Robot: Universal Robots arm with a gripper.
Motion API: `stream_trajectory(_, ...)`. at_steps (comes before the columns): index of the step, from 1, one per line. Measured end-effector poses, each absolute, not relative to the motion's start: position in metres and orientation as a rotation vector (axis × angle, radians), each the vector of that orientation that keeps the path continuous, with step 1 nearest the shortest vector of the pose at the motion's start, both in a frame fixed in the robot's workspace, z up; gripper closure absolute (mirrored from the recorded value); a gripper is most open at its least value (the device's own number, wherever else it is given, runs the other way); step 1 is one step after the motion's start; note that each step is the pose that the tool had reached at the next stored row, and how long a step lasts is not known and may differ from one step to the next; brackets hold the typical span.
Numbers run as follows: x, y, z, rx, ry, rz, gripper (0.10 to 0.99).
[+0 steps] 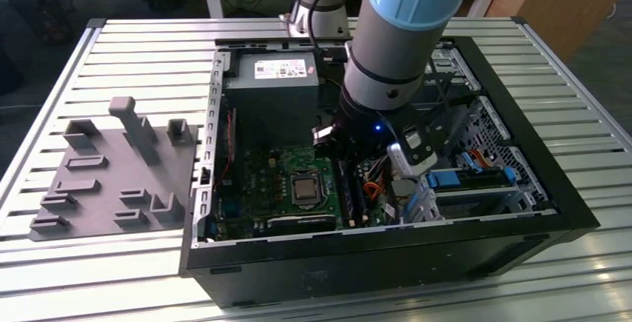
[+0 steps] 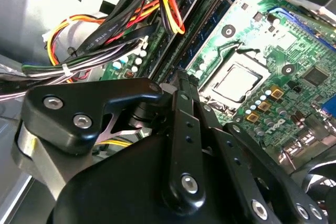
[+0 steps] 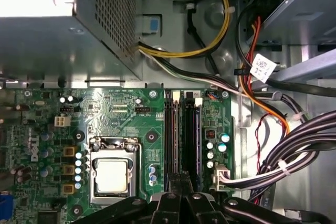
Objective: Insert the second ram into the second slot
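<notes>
Hand (image 3: 181,182) first: both wrist views show its two fingers drawn together with no gap, their tips low over the memory slots (image 3: 181,129) at the near end; whether they pinch anything thin I cannot tell. In the second wrist view a blue strip runs along one slot just ahead of the tips, which I take for the memory stick (image 2: 209,27), lying in its slot, not up in the hand; how fully it is seated is not clear.

To do this step well, I judge, pressure should fall straight down along the slot line, square to the green board (image 3: 121,108), with no twist; the end latches want an even push.

Room is narrow. In the exterior view the cable bundle (image 1: 374,178) crowds the hand at about four o'clock, touching or nearly so; the processor socket (image 1: 303,189) sits close at eight o'clock with bare board between; the drive cage (image 1: 474,181) stands at three o'clock, and the power supply (image 1: 271,78) walls off eleven o'clock. The case (image 1: 395,248) rim hems all sides, so the free way is straight up. Farther out, at nine o'clock, a grey tray (image 1: 109,181) rests on the slatted counter (image 1: 148,41), well apart.
</notes>
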State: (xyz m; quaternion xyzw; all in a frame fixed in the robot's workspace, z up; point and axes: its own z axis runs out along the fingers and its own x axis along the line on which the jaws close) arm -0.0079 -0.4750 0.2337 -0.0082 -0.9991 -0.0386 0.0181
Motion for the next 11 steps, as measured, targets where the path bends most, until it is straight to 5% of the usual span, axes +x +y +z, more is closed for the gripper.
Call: stream_trajectory(11, -0.0079, -0.475, 0.2289, -0.026, -3.104, -0.097, 0.98)
